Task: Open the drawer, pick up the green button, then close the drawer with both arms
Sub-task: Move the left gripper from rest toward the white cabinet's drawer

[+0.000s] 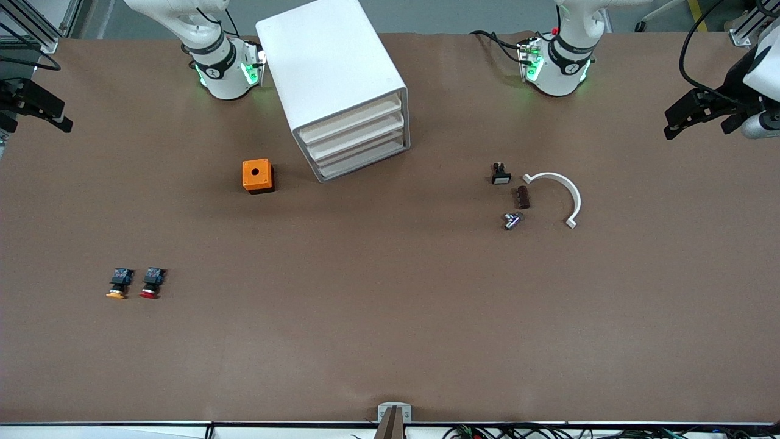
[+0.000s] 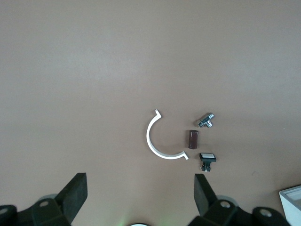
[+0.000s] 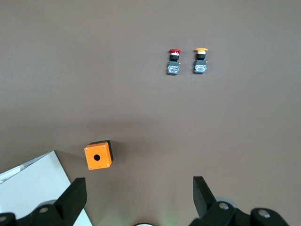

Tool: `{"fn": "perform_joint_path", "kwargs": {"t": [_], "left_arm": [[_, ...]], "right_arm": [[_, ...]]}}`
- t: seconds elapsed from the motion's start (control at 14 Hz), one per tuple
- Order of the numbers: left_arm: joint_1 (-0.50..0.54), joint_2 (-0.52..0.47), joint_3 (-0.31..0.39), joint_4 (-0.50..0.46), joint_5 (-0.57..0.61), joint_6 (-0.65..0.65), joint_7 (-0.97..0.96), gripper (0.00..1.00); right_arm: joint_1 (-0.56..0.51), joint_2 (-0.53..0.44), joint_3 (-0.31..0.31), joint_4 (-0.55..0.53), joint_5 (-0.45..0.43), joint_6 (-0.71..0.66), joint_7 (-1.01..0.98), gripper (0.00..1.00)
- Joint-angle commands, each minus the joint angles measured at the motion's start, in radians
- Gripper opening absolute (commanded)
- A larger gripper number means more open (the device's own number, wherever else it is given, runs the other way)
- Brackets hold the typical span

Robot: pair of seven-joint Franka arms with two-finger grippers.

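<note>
The white cabinet (image 1: 332,67) stands between the two arm bases. Its three cream-fronted drawers are all shut, and the drawer (image 1: 364,160) is the lowest one. A corner of the cabinet shows in the left wrist view (image 2: 292,203) and in the right wrist view (image 3: 33,186). The green-capped button is hidden. My left gripper (image 1: 698,116) hangs high over the left arm's end of the table, open and empty (image 2: 139,194). My right gripper (image 1: 39,110) hangs high over the right arm's end, open and empty (image 3: 138,195).
An orange box (image 1: 258,175) sits beside the cabinet. An orange-capped button (image 1: 119,284) and a red-capped button (image 1: 152,283) lie nearer the front camera. Toward the left arm's end lie a white curved piece (image 1: 573,189), a brown block (image 1: 523,197), a metal fitting (image 1: 512,220) and a small switch (image 1: 500,174).
</note>
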Motion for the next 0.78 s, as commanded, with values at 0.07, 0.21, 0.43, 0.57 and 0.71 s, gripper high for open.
{"fn": "perform_joint_path", "kwargs": {"t": [0.07, 0.21, 0.43, 0.57, 0.71], "left_arm": [[0.005, 0.011, 0.0, 0.026, 0.0, -0.018, 0.014, 1.0], [0.005, 0.013, 0.0, 0.03, 0.001, -0.018, 0.013, 1.0], [0.002, 0.057, -0.002, 0.062, 0.0, -0.018, 0.011, 1.0], [-0.008, 0.097, -0.009, 0.062, -0.002, -0.01, -0.006, 1.0], [-0.011, 0.147, -0.024, 0.062, -0.009, 0.019, -0.021, 1.0]], "right_arm": [[-0.004, -0.012, -0.001, -0.007, 0.016, -0.008, 0.005, 1.0], [-0.004, -0.012, -0.001, -0.007, 0.016, -0.008, 0.005, 1.0], [-0.003, -0.012, -0.001, -0.007, 0.004, -0.007, 0.0, 1.0], [-0.003, -0.012, -0.001, -0.005, 0.0, -0.005, -0.006, 1.0], [-0.004, -0.012, -0.003, -0.002, 0.0, -0.005, -0.011, 1.0]]}}
